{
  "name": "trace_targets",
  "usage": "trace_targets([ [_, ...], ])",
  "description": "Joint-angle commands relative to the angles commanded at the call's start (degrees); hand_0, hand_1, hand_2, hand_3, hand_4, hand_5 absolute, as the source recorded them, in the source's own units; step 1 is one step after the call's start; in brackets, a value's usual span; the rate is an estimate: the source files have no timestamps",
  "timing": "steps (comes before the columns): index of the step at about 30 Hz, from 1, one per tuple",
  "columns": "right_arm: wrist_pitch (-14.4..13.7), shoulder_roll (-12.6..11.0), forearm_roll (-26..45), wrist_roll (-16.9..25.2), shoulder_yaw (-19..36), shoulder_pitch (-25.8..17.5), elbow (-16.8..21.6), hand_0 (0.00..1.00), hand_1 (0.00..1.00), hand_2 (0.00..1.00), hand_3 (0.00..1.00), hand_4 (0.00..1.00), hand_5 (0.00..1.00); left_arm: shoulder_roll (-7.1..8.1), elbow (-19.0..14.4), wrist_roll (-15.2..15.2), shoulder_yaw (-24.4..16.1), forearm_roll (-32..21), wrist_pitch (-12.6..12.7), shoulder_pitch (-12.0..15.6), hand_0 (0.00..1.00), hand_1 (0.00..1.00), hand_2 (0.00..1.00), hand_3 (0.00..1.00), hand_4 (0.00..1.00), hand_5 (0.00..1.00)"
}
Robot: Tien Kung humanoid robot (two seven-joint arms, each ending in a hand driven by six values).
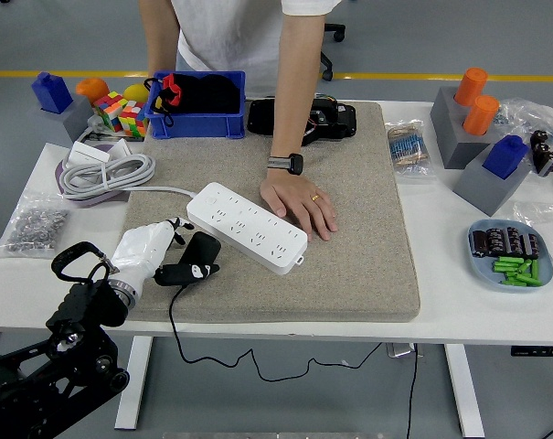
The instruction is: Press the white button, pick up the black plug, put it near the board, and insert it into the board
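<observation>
At the front edge of the white counter (459, 320) lies a big grey felt mat (349, 265). Down at its left corner, the robot's left hand (153, 251), in a white cover, pinches the black plug (192, 261). The plug is chunky, with a thin black cord (212, 352) hanging off the counter. Just beside it lies the long white board (244, 227). A person's hand (301, 206) rests flat against the board. Behind is grey floor with a yellow line (66, 74).
</observation>
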Motion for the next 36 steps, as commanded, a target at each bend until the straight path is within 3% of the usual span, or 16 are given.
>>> trace_targets([
  [9,0.0,0.2,-0.1,0.0,0.4,-0.3,0.0,0.663,0.668,0.632,0.614,0.689,0.477,0.07,0.1,0.6,0.2,-0.6,-0.4,0.3,0.489,0.64,0.604,0.765,0.998,0.544],
  [10,0.0,0.2,-0.1,0.0,0.4,-0.3,0.0,0.662,0.668,0.632,0.614,0.689,0.477,0.1,0.0,0.6,0.2,-0.7,-0.4,0.3,0.437,0.587,0.572,0.743,0.918,0.412],
  [15,0.0,0.3,-0.1,0.0,0.7,-0.4,0.0,0.662,0.668,0.632,0.614,0.689,0.477,0.13,0.0,0.6,0.3,-0.8,-0.2,0.2,0.437,0.587,0.572,0.743,0.918,0.412],
  [16,0.0,0.4,-0.1,0.1,0.8,-0.4,0.0,0.662,0.667,0.632,0.614,0.689,0.477,0.11,0.0,0.6,0.3,-0.8,-0.2,0.2,0.374,0.543,0.532,0.714,0.882,0.338],
  [21,-0.1,0.4,-0.2,0.1,1.0,-0.5,0.0,0.662,0.667,0.632,0.614,0.689,0.477,0.05,0.2,0.8,0.5,-0.6,-0.4,0.1,0.374,0.543,0.532,0.714,0.882,0.338],
  [22,0.0,0.4,-0.2,0.1,1.0,-0.6,0.0,0.662,0.667,0.632,0.614,0.689,0.477,0.0,0.3,0.8,0.6,-0.6,-0.4,0.1,0.309,0.435,0.437,0.68,0.854,0.285],
  [33,-0.2,0.6,-0.3,0.3,1.5,-0.9,0.0,0.661,0.667,0.632,0.614,0.689,0.476,-0.34,0.6,-0.2,0.9,-1.1,0.5,0.1,0.294,0.409,0.42,0.658,0.827,0.238],
  [34,-0.2,0.6,-0.3,0.3,1.6,-0.9,0.0,0.661,0.666,0.632,0.614,0.688,0.476,-0.39,0.5,-0.5,0.9,-1.1,0.8,0.1,0.269,0.349,0.38,0.595,0.801,0.194],
  [36,-0.3,0.6,-0.3,0.4,1.7,-1.0,0.0,0.661,0.666,0.632,0.614,0.688,0.476,-0.46,0.6,-1.0,1.0,-1.1,1.3,0.0,0.269,0.349,0.38,0.595,0.801,0.194],
])
